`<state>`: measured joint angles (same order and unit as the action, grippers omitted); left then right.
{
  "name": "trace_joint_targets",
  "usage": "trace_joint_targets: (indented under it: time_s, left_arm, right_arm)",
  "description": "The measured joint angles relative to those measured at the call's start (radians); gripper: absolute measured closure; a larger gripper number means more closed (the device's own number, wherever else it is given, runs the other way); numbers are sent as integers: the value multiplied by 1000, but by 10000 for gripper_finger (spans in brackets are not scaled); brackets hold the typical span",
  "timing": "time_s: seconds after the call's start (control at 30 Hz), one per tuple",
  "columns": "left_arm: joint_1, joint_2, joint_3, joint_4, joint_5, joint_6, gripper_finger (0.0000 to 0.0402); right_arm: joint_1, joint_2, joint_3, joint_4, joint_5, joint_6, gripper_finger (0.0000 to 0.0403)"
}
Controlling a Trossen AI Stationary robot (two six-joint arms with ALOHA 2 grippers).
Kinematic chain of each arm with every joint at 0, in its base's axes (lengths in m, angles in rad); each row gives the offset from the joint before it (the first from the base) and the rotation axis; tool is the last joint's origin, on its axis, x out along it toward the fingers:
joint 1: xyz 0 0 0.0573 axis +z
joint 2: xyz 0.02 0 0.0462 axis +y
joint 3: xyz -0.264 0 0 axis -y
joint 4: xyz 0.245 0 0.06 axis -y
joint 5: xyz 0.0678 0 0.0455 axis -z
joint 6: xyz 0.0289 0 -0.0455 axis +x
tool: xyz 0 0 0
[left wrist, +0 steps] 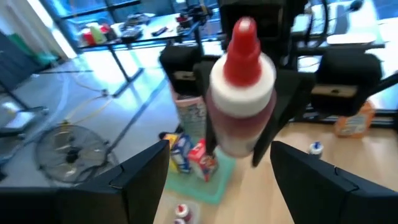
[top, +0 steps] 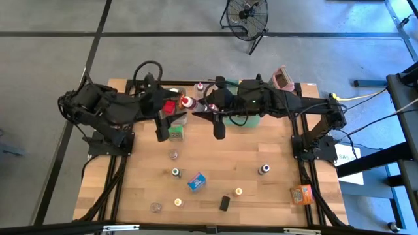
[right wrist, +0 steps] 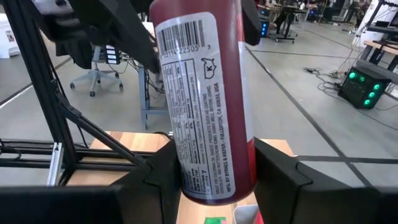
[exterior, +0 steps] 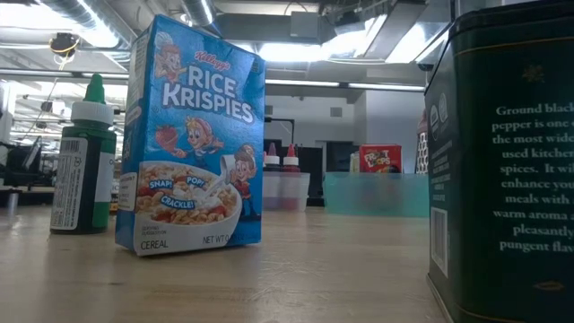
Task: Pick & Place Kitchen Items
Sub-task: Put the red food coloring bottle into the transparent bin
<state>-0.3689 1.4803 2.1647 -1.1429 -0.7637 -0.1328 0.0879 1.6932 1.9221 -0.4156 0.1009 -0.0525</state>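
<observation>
A red sauce bottle (top: 188, 102) with a white collar and red cap hangs in the air over the table's far middle, with my right gripper (right wrist: 214, 168) shut on it. In the left wrist view the bottle (left wrist: 242, 93) shows cap-first, with my right gripper's dark fingers (left wrist: 283, 109) on either side of it. My left gripper (left wrist: 219, 149) stands open just short of the bottle, on its left side (top: 173, 116), touching nothing. Neither gripper shows in the low view. My right gripper pinches the bottle's lower body, near its base (right wrist: 214, 183), between its two fingers. The fingers come nearly level from the table's right side. The bottle reaches out beyond the fingertips, cap end away toward the left arm, lifted clear of the table.
Clear bins (top: 201, 88) and a green tray (left wrist: 214, 177) with small boxes sit at the far edge, a pinkish grater (top: 282, 78) beside them. On the near half lie a blue cereal box (top: 196, 181), an orange box (top: 302, 194), a dark tin (top: 224, 203) and several small jars.
</observation>
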Motion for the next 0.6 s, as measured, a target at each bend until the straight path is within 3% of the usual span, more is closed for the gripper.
trace_joint_targets:
  time_s: [0.1, 0.33, 0.6]
  left_arm:
    - [30, 3, 0, 24, 77, -5, 126]
    - [73, 39, 0, 26, 146, -5, 127]
    - [89, 72, 0, 65, 166, 45, 127]
  right_arm:
    - [3, 0, 0, -1, 0, 0, 245]
    - [19, 0, 0, 1, 0, -1, 245]
    - [30, 0, 0, -8, 1, -8, 245]
